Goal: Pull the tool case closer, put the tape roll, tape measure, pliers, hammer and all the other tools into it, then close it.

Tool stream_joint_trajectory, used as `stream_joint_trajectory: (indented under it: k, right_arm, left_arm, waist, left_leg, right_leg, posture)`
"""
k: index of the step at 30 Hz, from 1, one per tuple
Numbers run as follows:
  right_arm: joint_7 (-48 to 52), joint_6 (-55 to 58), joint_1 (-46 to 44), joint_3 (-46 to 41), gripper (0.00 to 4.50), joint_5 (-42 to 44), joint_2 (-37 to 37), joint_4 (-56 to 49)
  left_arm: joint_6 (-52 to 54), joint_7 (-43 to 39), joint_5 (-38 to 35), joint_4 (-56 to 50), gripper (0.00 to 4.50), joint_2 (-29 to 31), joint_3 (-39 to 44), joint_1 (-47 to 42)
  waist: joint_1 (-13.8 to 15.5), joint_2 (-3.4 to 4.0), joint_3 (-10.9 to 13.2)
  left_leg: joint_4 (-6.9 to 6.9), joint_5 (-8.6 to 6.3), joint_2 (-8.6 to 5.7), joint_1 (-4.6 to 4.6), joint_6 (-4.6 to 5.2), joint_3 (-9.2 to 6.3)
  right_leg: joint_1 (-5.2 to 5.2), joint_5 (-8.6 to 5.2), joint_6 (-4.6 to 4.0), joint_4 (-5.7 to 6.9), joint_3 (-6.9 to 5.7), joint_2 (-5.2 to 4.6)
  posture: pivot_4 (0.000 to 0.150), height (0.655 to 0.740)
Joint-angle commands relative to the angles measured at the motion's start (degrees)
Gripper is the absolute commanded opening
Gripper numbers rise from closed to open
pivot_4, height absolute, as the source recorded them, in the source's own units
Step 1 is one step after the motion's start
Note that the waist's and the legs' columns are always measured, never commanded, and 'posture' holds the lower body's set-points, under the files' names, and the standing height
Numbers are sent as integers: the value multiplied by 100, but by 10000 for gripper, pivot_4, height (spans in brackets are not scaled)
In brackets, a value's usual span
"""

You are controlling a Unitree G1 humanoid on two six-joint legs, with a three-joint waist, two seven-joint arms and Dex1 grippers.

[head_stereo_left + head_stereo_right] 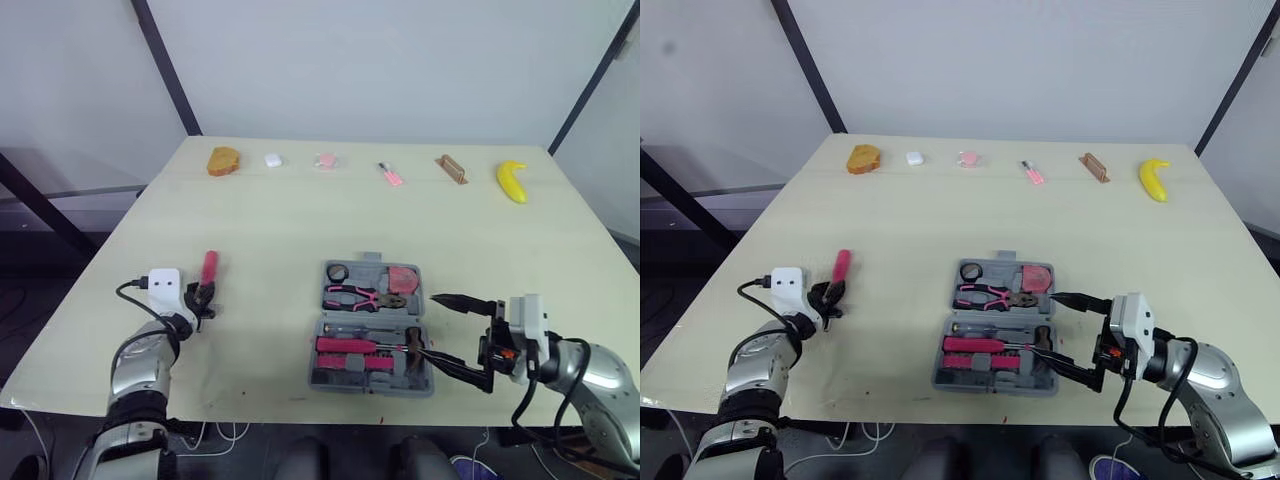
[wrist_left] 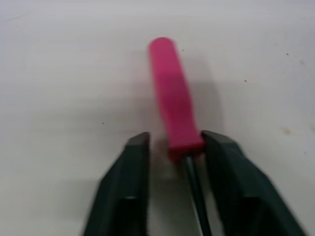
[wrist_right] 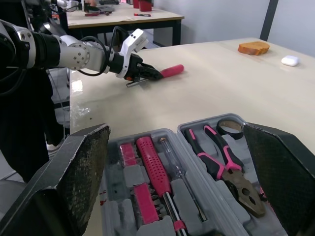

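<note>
Screwdriver point(image 2: 172, 98): light, stiff, handle probably slick plastic. Left gripper point(image 2: 176, 142) fingers straddle the handle-shaft joint, not yet pinching. Right gripper point(image 1: 430, 326) is spread wide beside the tool case point(image 1: 370, 272).

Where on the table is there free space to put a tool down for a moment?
The wide middle strip between the far row, bread to banana, and the case is bare. So is the patch between the screwdriver and the case. Crowded: right of the case, at the right gripper.

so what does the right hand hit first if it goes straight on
Nothing close by: the right hand is open and level, high enough above the table to pass over the tool case.
</note>
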Motion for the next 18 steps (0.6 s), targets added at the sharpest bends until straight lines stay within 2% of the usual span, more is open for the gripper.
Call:
stream_joint_trajectory:
  k: [1,4,9,14,18]
  right_arm:
    - [29,-166,20,17,45000,-39,19,-35]
    - [40,-210,-60,74,45000,-94,55,54]
    - [84,-259,-126,97,45000,-90,67,118]
    - [213,-271,-83,76,45000,-48,2,141]
    - [296,-297,-71,60,45000,-77,-53,195]
  left_arm:
    - [-151,57,18,20,3959,65,41,-54]
    - [-156,18,73,-91,3970,83,-30,15]
    - [249,-11,-37,-1128,3970,-46,-123,526]
    - [1100,34,-206,-3400,3970,-321,-342,1865]
    - [1577,231,-279,-4786,3970,-637,-492,2798]
  waist:
    - [-1,0,0]
    - [-3,0,0]
    - [-5,1,0]
    - [-20,3,2]
    - [-7,2,2]
  left_leg:
    - [0,0,0,0,0,0]
    - [0,0,0,0,0,-1]
    - [0,0,5,0,0,2]
    - [-1,-1,13,0,-1,9]
    - [-2,-1,13,2,-1,5]
  right_leg:
    - [0,0,0,0,0,0]
    - [0,0,0,1,0,0]
    - [0,0,0,-1,2,-2]
    - [0,0,1,-2,7,-19]
    - [2,0,0,-3,3,-28]
  posture:
    - [1500,7400]
    - [1500,7400]
    - [1500,7400]
    - [1500,7400]
    - [1500,7400]
